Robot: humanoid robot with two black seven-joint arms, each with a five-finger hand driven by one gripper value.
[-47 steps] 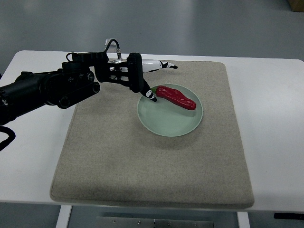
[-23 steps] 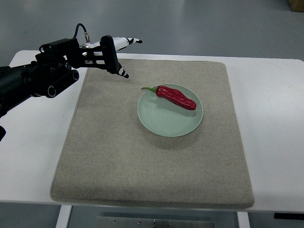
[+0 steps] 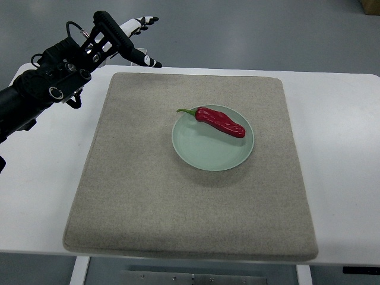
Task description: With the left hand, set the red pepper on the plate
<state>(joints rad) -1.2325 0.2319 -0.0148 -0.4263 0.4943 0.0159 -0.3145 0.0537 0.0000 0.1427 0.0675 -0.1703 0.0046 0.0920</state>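
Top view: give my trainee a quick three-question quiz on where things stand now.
1. True or false: the red pepper lies on the plate.
2. The left hand is: A) gripping the pepper, B) open and holding nothing, above the table's far left corner, C) resting on the plate.
3. Fill in: the plate sits on a grey ___.

Key: 1 true; 2 B; 3 mat.
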